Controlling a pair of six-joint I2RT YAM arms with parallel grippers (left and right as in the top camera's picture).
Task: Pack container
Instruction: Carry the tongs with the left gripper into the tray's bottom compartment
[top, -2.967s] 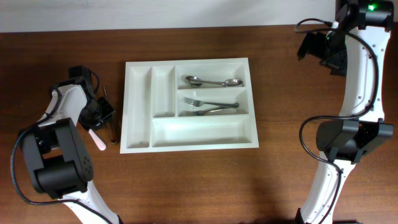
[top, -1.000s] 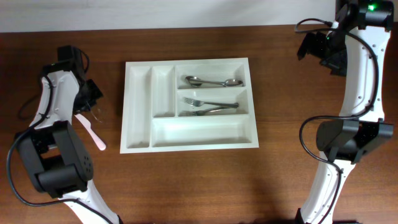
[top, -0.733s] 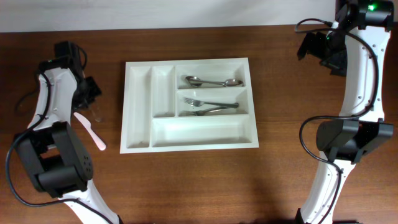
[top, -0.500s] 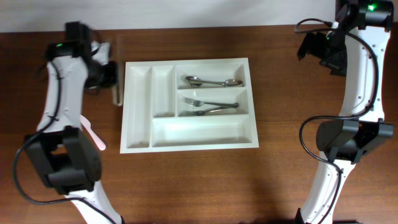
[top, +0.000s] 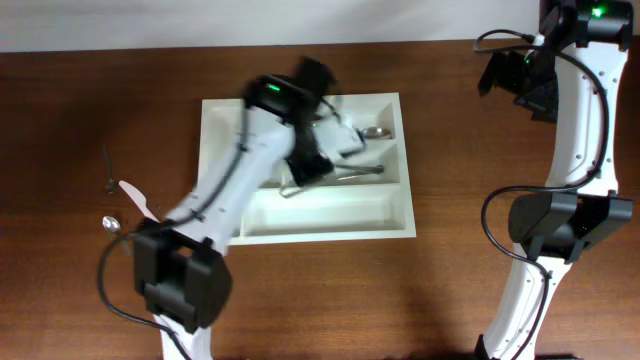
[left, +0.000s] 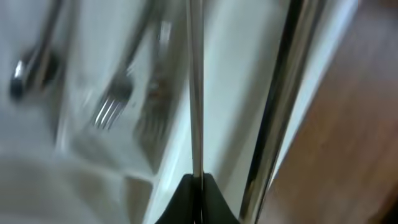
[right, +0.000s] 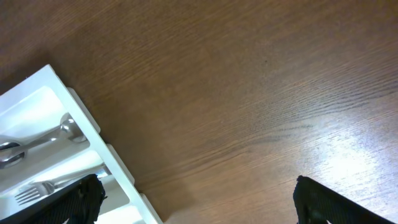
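Note:
The container is a large white cutlery tray (top: 225, 225) in the middle of the table. It holds spoons (top: 375, 131) in one long compartment and forks (top: 365, 172) in the one below. My left gripper (top: 308, 166) is over the tray's middle, blurred by motion. In the left wrist view it (left: 196, 182) is shut on a thin metal utensil (left: 195, 93) above the white tray (left: 236, 93). A second metal bar (left: 281, 99) runs beside it. My right gripper (top: 515, 80) hangs open and empty beyond the tray's far right corner (right: 53, 84).
A white plastic knife (top: 140, 205), a small spoon (top: 110, 222) and a thin dark piece (top: 108, 172) lie on the brown table left of the tray. The right wrist view shows a spoon (right: 37, 142) and a fork (right: 43, 186) in the tray.
My left arm has swung fast from the tray's far left corner to over the tray's middle, carrying the thin utensil. The right arm has not moved.

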